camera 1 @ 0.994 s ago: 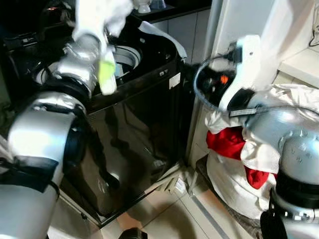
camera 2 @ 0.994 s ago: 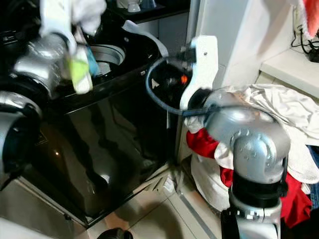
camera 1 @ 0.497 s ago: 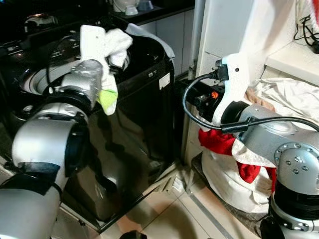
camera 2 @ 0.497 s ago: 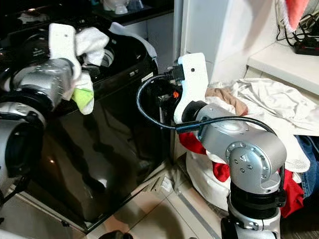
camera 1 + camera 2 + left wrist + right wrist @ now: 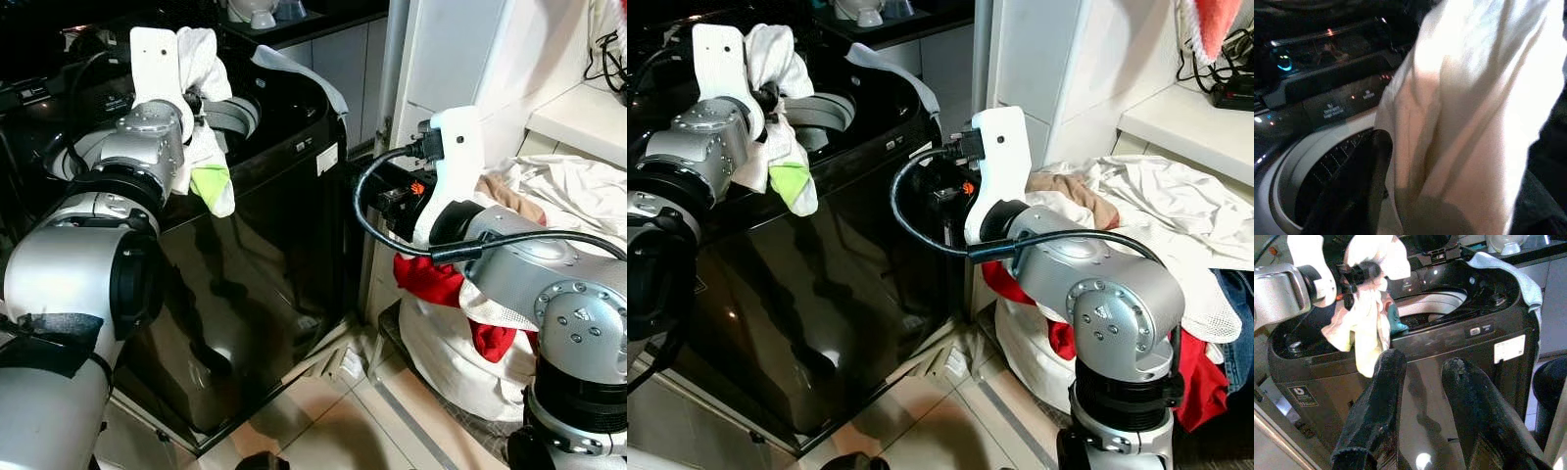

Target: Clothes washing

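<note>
The white garment (image 5: pixel 204 147) hung from the left gripper (image 5: pixel 1359 273) with its long axis roughly vertical, the bunched upper end at the gripper and the lower end, with a green patch, pointing down over the front rim of the black washing machine (image 5: pixel 255 284). The garment sat above the machine's front edge, just in front of the drum opening (image 5: pixel 1435 303), which lay open at the top of the machine. The left gripper's fingers were closed on the bunched cloth, which wrapped around them; in the left wrist view pale cloth lay against one black finger (image 5: pixel 1359 191) with the drum's rim behind. The right gripper (image 5: pixel 1422 382) was held in front of the machine's glossy front panel, to the right of the garment and apart from it, its two black fingers spread a moderate way with nothing between them and touching nothing. A pale blue-grey cloth (image 5: pixel 299 73) was draped over the machine's rear right corner. To the right of the machine stood a heap of laundry (image 5: pixel 1156 211), white pieces over red ones, near the right arm's elbow.
</note>
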Tool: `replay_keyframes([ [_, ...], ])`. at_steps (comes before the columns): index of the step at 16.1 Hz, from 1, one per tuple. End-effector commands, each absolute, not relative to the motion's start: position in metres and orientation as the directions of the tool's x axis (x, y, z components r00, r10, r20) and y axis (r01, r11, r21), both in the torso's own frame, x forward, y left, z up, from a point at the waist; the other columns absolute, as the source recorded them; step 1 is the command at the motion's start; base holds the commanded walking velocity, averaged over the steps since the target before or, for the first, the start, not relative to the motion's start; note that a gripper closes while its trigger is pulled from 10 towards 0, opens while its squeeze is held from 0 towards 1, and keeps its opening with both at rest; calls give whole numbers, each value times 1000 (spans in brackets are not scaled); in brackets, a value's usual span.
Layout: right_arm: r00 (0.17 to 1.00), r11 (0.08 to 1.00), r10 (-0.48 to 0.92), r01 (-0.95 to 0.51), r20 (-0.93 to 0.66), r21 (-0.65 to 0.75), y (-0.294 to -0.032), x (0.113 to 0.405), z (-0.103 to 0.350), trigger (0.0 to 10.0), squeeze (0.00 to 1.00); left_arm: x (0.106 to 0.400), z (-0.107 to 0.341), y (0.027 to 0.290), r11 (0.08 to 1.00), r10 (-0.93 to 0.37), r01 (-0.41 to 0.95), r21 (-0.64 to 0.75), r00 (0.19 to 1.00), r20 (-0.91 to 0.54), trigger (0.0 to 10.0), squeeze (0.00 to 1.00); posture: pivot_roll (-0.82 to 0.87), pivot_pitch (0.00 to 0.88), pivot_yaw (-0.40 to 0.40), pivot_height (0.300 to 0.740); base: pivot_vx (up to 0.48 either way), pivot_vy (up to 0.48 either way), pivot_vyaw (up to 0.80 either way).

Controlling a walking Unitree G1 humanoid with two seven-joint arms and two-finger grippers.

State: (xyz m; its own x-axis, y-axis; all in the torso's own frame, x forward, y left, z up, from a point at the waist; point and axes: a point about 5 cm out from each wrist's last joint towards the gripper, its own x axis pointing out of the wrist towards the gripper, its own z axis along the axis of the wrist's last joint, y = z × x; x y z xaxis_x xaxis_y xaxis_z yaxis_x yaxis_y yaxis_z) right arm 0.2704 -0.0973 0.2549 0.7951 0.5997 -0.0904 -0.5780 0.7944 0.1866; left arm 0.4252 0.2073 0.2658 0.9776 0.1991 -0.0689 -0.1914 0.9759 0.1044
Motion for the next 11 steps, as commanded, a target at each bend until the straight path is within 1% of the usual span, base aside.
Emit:
replay_keyframes([
  [1, 819, 818, 567, -547, -86, 179, -101, 271, 256, 10000, 0, 425, 291, 216, 961, 258, -261, 96, 965, 38, 10000, 1000, -161, 0, 113, 740, 0, 0, 0],
  [3, 845, 841, 530, -510, -78, 181, -105, 275, 257, 10000, 0, 423, 303, 221, 939, 304, -318, 134, 946, 113, 10000, 1000, -162, 0, 114, 740, 0, 0, 0],
  [5, 866, 860, 495, -476, -69, 185, -109, 278, 258, 10000, 0, 423, 301, 223, 920, 332, -346, 182, 937, 106, 10000, 1000, -162, 0, 116, 740, 0, 0, 0],
  [6, 872, 865, 485, -467, -70, 183, -109, 279, 258, 10000, 0, 421, 298, 228, 890, 374, -387, 239, 922, 102, 10000, 1000, -163, 0, 118, 740, 0, 0, 0],
  [7, 879, 873, 472, -454, -70, 181, -110, 280, 258, 10000, 0, 420, 299, 231, 854, 409, -430, 293, 903, 134, 10000, 137, -163, 0, 120, 740, 0, 0, 0],
  [8, 885, 878, 460, -443, -69, 180, -111, 281, 258, 10000, 0, 418, 303, 235, 791, 454, -492, 365, 871, 189, 10000, 0, -163, 0, 120, 740, 0, 0, 0],
  [9, 894, 888, 443, -426, -71, 175, -113, 282, 257, 10000, 0, 417, 308, 237, 750, 478, -533, 391, 846, 236, 10000, 0, -161, 0, 118, 740, 0, 0, 0],
  [10, 905, 900, 419, -403, -78, 165, -116, 284, 256, 10000, 0, 415, 321, 237, 724, 487, -576, 379, 816, 311, 10000, 0, -154, 0, 113, 740, 0, 0, 0],
  [11, 906, 903, 415, -399, -79, 161, -116, 285, 256, 10000, 0, 415, 327, 234, 729, 469, -573, 376, 817, 336, 10000, 0, -151, 0, 112, 740, 0, 0, 0],
])
